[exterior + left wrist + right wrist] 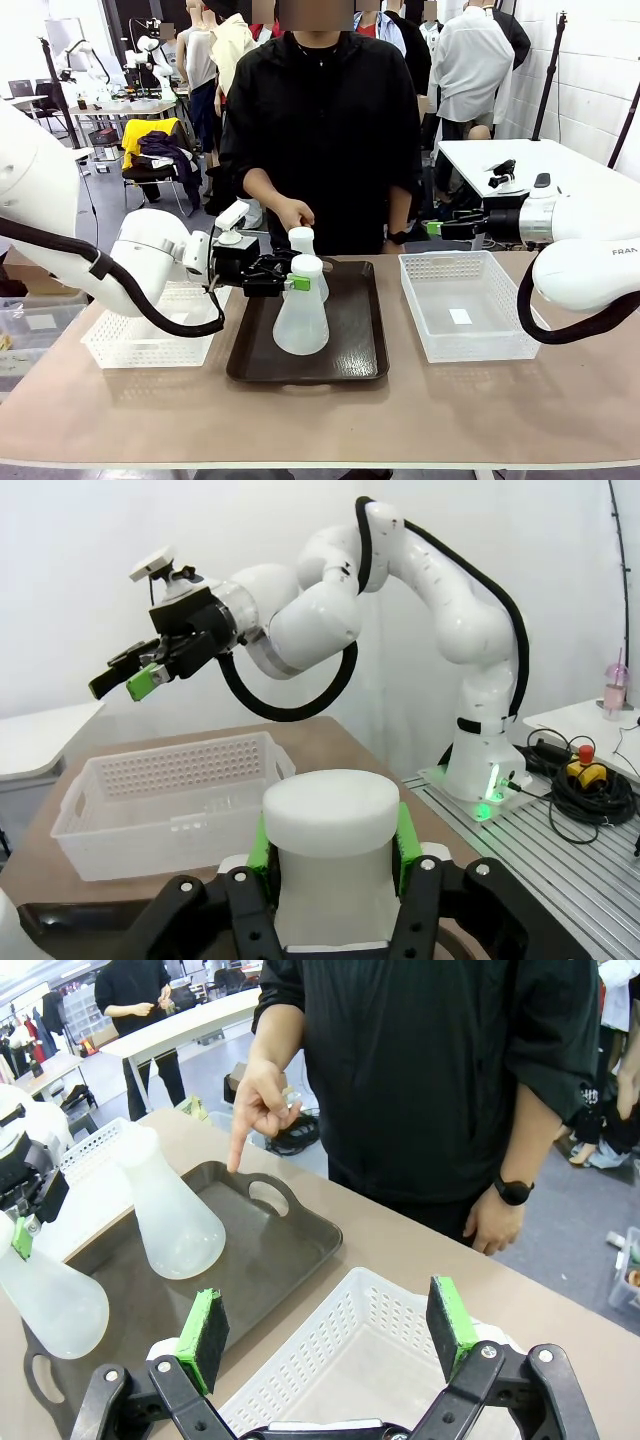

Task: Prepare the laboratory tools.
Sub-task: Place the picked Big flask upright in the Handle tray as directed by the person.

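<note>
1. Left basket (140, 340): a white mesh basket stands on the bench (320, 420) at the robot's left, just beside the tray. No flask is seen inside it in the front view.

2. Left gripper (292, 283): its jaws are clenched on the neck of the near flask (301, 318). The left wrist view confirms this, with green pads pressed against both sides of the white neck. The flask is upright with its base on or just above the dark tray (355, 345); contact cannot be told.

3. Far flask (304, 243): it stands upright on the tray, behind the near flask and partly hidden by it. No gripper touches it.

4. The person's hand (262, 1100) points one finger down toward the tray's far handle, near the far flask.

5. Right basket (470, 305): a second white mesh basket sits on the bench at the robot's right, close beside the tray. It holds no flask.

6. Right gripper (328, 1335): its jaws are released and spread wide with nothing between them, hovering above the right basket.

7. Assessment: both flasks are at the tray and neither basket holds one. One flask is secured in a grip; the other is untouched. Where the flasks are meant to go cannot be determined. The task is judged to be near its end, with little handling left.
</note>
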Robot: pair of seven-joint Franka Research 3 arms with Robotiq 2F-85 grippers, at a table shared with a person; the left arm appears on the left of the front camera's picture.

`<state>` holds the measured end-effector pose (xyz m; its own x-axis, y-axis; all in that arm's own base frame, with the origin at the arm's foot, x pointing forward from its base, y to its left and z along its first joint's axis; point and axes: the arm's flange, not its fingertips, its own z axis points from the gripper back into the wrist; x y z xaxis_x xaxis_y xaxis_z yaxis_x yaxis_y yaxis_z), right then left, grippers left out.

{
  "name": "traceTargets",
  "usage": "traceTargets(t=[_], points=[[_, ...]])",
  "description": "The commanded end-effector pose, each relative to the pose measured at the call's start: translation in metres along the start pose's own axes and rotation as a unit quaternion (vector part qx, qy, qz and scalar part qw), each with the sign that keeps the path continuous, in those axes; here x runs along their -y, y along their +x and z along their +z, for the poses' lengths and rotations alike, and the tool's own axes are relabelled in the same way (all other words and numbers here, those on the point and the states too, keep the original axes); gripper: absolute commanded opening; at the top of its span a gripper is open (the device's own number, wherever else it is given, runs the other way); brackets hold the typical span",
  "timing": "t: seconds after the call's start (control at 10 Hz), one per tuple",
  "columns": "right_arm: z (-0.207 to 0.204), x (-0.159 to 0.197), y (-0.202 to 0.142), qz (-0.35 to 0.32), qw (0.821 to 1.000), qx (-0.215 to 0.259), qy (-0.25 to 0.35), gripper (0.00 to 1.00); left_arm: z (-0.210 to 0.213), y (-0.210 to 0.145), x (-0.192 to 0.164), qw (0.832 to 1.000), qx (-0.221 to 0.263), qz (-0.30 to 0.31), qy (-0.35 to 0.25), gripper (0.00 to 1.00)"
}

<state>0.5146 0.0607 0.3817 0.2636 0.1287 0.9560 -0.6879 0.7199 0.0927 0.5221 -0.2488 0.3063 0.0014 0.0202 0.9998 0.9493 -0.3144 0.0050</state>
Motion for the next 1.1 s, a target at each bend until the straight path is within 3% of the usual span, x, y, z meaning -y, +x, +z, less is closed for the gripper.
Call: traceTargets(t=[0.0,0.1,0.2,0.6,0.7,1.0], points=[[0.0014,-0.0002,0.0035,-0.001,1.0,-0.003,0.002,1.0,0.0048,-0.0003,-0.008,1.0,0.027,-0.003,-0.009,0.0],[0.0014,-0.0002,0.0035,-0.001,1.0,-0.003,0.002,1.0,0.0072,-0.0048,-0.0102,0.999,0.031,0.005,-0.009,0.0],[0.0014,-0.0002,0.0035,-0.001,1.0,-0.003,0.002,1.0,0.0082,-0.0059,-0.0112,0.999,0.031,0.005,-0.01,0.12],[0.0014,-0.0002,0.0035,-0.001,1.0,-0.003,0.002,1.0,0.0094,-0.0043,-0.0116,1.0,0.028,-0.003,-0.012,0.89],[0.0014,-0.0002,0.0035,-0.001,1.0,-0.003,0.002,1.0,0.0106,-0.0053,-0.0121,1.0,0.026,0.0,-0.011,1.0],[0.0014,-0.0002,0.0035,-0.001,1.0,-0.003,0.002,1.0,0.0112,-0.0005,-0.0105,1.0,0.021,-0.003,-0.006,1.0]])
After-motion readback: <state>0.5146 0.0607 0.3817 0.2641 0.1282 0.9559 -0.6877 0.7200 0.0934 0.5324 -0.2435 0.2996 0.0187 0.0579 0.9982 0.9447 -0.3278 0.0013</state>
